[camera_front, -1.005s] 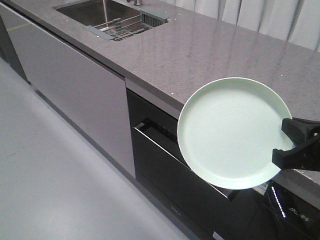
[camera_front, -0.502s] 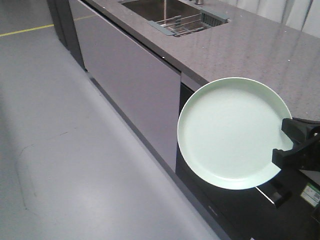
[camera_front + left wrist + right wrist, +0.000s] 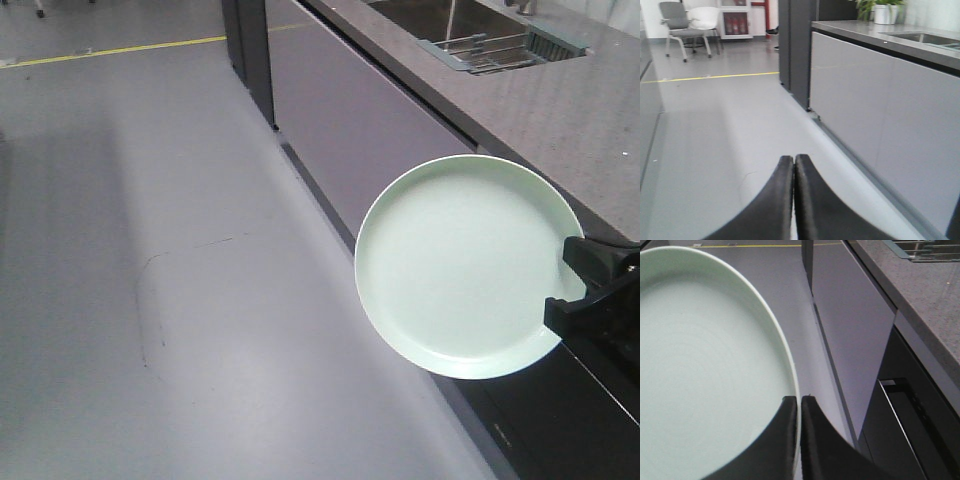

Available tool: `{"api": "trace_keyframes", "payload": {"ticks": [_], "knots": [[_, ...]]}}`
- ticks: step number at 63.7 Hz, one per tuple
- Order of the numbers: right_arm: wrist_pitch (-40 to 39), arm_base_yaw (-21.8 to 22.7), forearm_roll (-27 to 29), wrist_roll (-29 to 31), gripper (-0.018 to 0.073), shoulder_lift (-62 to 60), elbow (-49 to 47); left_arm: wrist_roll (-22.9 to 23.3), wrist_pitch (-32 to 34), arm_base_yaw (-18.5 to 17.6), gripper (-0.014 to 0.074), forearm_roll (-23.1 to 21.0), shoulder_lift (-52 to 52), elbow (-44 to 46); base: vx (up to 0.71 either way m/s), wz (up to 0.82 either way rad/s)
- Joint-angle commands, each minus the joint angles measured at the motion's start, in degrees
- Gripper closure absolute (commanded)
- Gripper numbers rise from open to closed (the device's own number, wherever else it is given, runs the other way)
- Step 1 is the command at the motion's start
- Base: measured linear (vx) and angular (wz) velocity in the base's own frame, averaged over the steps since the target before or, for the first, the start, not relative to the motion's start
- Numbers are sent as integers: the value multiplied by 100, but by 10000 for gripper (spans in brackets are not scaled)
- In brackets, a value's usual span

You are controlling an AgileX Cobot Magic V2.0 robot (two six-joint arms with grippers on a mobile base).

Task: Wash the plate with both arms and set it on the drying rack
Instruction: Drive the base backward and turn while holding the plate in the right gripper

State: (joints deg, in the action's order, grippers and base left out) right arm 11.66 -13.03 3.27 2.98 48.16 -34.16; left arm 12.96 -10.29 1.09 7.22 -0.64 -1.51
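Plate: the pale green plate (image 3: 460, 265) hangs face-up in the air just off the front edge of the counter (image 3: 560, 120). Most of it is over the floor (image 3: 150, 260).
Right pincer: the right pincer (image 3: 564, 282) is closed on the plate's right-hand rim. In the wrist view (image 3: 799, 402) its two fingers stand nearly together with the rim between them.
Left pincer: the left pincer (image 3: 794, 160) is closed, fingertips touching, with nothing held. It points along the floor beside the cabinet fronts (image 3: 880, 105) and is apart from the plate.
Key relation: the drying rack (image 3: 500, 50) lies up and to the right of the plate, well apart from it, bridging the near end of the sink (image 3: 440, 12). Its rods run slantwise across the basin.
Nearer arm: the right arm already carries the plate; I cannot tell how far the left one is from it.
Step, as I judge it: still a carry towards the sink, with washing not begun.
Change from earlier: the sink and rack have slid from the upper left of the front view to the upper right. The dark appliance front below the plate has given way to grey cabinet and open floor with a yellow line (image 3: 120, 48).
Unchanged: the plate and right pincer sit at the same spot in the frame with the same grip.
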Motion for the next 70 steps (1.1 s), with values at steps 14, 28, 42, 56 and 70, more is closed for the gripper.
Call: {"api": "trace_keyframes", "payload": {"ticks": [14,28,42,56,70], "knots": [[-468,26,-33,39,566,-43,-173,45,408,2,602,1,-92,-87,-7,40],[-468,26,-33,39,566,-43,-173,45,408,2,602,1,-92,-87,-6,34],[-468,26,-33,39,566,-43,-173,45,408,2,602,1,-92,-87,-4,28],[-468,26,-33,39,566,-43,-173,45,408,2,602,1,-92,-87,-2,23],[-459,26,-33,39,566,-43,-173,45,408,2,602,1,-92,-87,1,13]]}}
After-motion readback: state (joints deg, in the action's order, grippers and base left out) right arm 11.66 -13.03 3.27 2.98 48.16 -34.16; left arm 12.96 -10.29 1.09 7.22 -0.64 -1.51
